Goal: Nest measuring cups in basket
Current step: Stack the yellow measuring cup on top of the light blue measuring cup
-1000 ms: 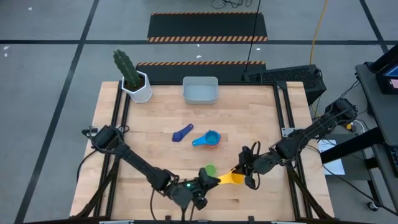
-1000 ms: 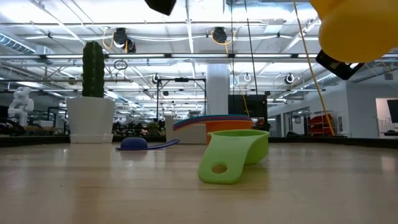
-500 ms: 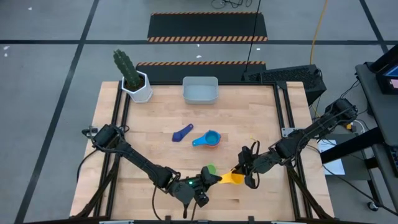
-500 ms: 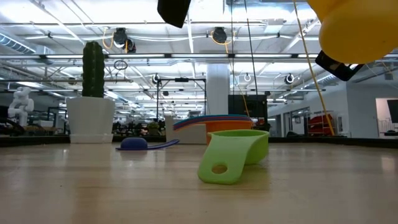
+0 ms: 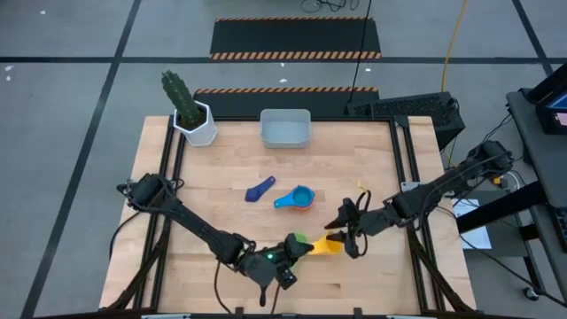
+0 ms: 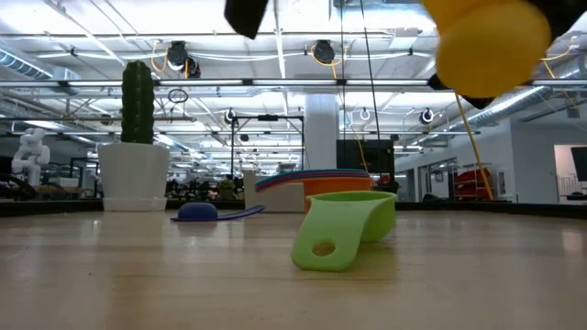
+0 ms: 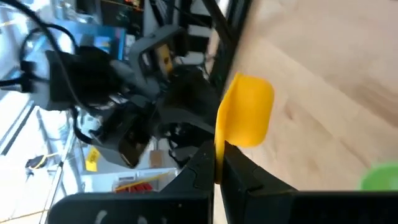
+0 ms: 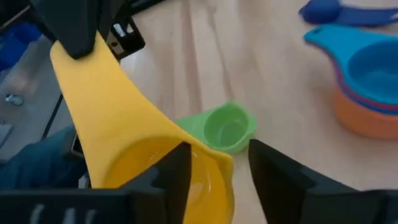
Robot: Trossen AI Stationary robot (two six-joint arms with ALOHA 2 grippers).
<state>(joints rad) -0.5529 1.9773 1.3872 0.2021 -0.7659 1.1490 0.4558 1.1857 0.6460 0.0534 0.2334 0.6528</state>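
Passing the yellow cup (image 5: 330, 246) between arms looks like the step in hand: it hangs above the near part of the desk (image 5: 221, 208), the left claw (image 5: 297, 252) pinching its flat handle while the right claw (image 5: 347, 239) sits at the bowl end, one finger inside the rim and one outside, open, with gaps between the fingers and the wall. To do this well, one claw should have a firm hold before the other lets go, and the cup should stay level so it does not twist out. Just beside it, the green cup (image 5: 299, 241) lies on the desk and should not be knocked. A stack of light blue and orange cups (image 5: 299, 198) and a dark blue cup (image 5: 260, 190) wait mid-desk. At the far edge, well apart, the basket (image 5: 284, 129) stands beside the cactus pot (image 5: 198, 126).
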